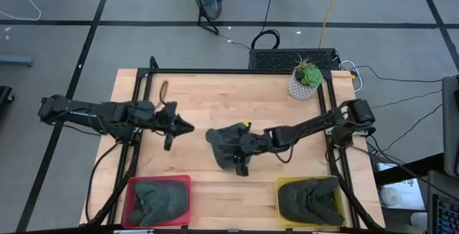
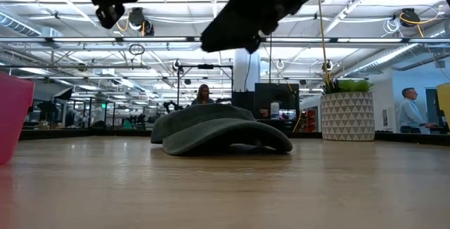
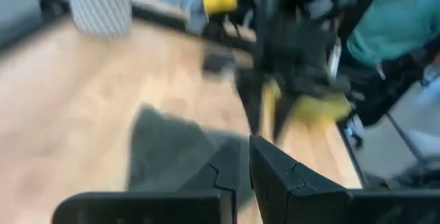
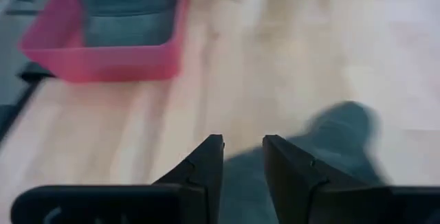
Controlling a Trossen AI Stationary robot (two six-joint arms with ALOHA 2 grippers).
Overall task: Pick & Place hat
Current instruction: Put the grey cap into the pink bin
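A dark grey hat [image 1: 222,141] lies on its brim in the middle of the wooden table; the low view shows it flat on the wood [image 2: 225,134]. My right gripper [image 1: 241,164] [image 2: 235,36] hangs above the hat's right side and middle, clear of it. Its fingers are a little apart [image 4: 242,155], with the hat's dark cloth [image 4: 344,141] below them. My left gripper [image 1: 188,126] [image 2: 109,11] is raised to the left of the hat and points at it. Its fingers are together [image 3: 249,165].
A red bin [image 1: 185,181] at the near left and a yellow bin [image 1: 281,184] at the near right each hold dark hats. A potted plant [image 1: 307,78] stands at the far right corner. Bare wood lies between the two bins and along the far side.
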